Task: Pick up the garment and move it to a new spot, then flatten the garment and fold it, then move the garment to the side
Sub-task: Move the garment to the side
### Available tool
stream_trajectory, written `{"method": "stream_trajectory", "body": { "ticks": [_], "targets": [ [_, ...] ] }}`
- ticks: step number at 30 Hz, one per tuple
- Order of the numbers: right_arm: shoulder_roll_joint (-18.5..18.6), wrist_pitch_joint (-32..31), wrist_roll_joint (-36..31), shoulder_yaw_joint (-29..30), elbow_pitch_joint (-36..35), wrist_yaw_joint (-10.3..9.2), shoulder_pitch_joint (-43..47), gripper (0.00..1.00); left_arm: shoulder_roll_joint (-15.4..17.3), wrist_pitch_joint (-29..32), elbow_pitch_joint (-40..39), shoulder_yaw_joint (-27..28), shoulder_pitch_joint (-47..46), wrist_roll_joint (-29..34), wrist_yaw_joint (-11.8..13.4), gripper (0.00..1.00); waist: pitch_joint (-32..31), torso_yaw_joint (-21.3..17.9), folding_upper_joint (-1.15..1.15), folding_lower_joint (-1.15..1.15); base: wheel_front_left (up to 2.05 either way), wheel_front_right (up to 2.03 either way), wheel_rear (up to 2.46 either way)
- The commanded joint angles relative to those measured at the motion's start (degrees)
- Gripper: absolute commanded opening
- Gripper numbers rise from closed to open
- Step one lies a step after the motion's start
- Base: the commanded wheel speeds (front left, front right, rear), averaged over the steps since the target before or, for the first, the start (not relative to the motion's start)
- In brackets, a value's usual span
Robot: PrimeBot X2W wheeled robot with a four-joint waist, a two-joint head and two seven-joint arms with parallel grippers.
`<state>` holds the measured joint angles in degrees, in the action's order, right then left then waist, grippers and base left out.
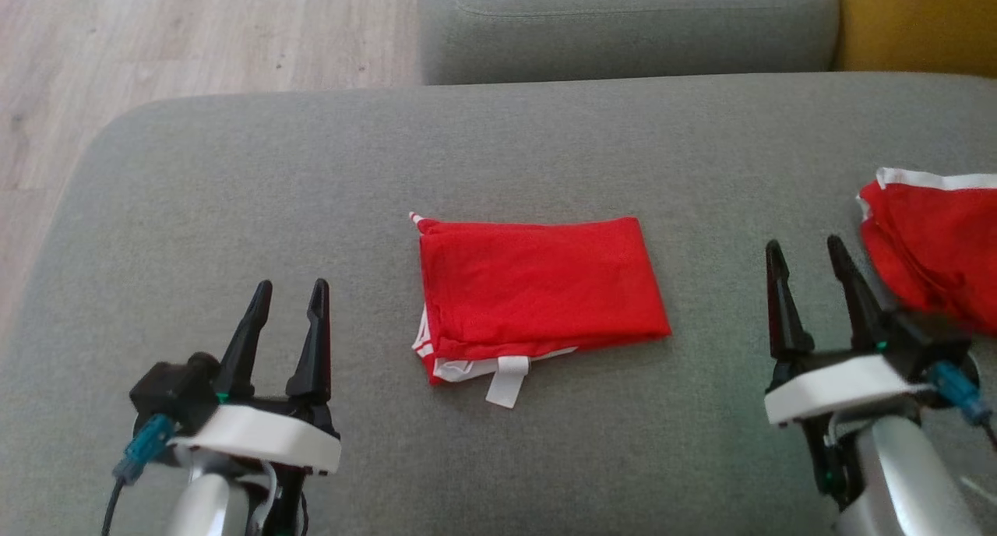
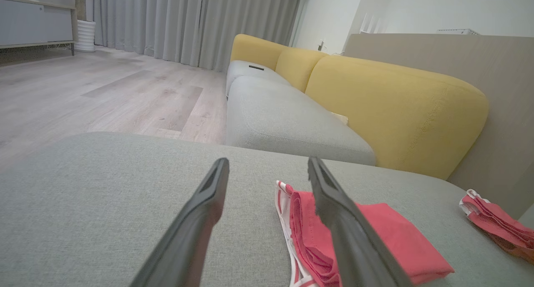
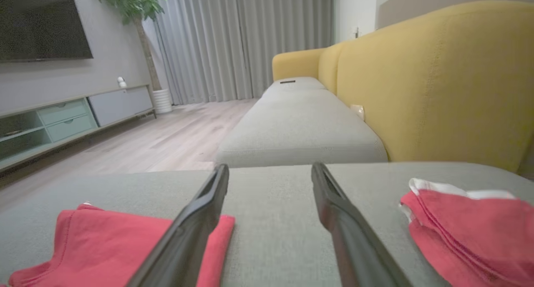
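L gripper (image 1: pixel 292 283): jaws wide, nothing in them, well above the grey sofa cushion (image 1: pixel 234 178).
R gripper (image 1: pixel 804 242): same, spread wide and empty.
Garment (image 1: pixel 537 294): red w/ white trim, lying as a flat folded rectangle on the cushion. It sits between the two grippers, ahead and to the right of the L one, ahead and to the left of the R one, touching neither.
Second red piece (image 1: pixel 935 240): just right of the R gripper, bunched. Its edge doesn't touch the right finger.
Stage: I'd judge the fold done, w/ the shift to the side yet to do.
Handling: looks thin, light, limp, prob a bit slick. No stiffness, so it'll sag and the layers will slip apart if I catch only the top one. Not fragile.
Grip spot: I'd bite thru the full stack at both short ends, one gripper each, fingers sliding under the bottom layer.
Avoid: the white tab (image 1: pixel 506 380) poking out on the near edge (pull that alone and I reckon the whole fold opens).
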<state>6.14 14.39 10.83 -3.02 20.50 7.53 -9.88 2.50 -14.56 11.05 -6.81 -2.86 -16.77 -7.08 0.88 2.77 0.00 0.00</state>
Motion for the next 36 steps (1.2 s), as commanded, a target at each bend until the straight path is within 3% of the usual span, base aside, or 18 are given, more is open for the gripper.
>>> {"method": "stream_trajectory", "body": {
  "ticks": [1,16,27,36],
  "targets": [
    [-0.4,0.6,-0.6,-0.6,-2.4,-0.04,-0.9,1.0,0.4,-0.4,-1.6,1.6,-2.1,0.3,-0.1,1.0,0.2,-0.4,0.0,0.0,0.0,0.0,0.0],
    [-2.6,-3.6,-5.7,1.0,-3.1,-0.04,-1.1,1.0,0.4,-0.4,-1.9,0.3,-4.1,-0.7,-0.2,1.0,4.3,1.5,0.0,0.0,0.0,0.0,0.0],
    [-2.8,-9.2,-4.6,-1.8,4.2,-0.04,-7.6,1.0,0.4,-0.4,-1.3,-2.8,-9.2,-1.1,-0.3,1.0,11.3,6.2,0.0,0.0,0.0,0.0,0.0],
    [-2.8,-12.8,-2.1,-2.2,11.9,-0.04,-11.0,1.0,0.4,-0.4,-1.2,-5.1,-10.9,-2.3,-0.3,1.0,12.8,8.7,0.0,0.0,0.0,0.0,0.0]
  ]
}}
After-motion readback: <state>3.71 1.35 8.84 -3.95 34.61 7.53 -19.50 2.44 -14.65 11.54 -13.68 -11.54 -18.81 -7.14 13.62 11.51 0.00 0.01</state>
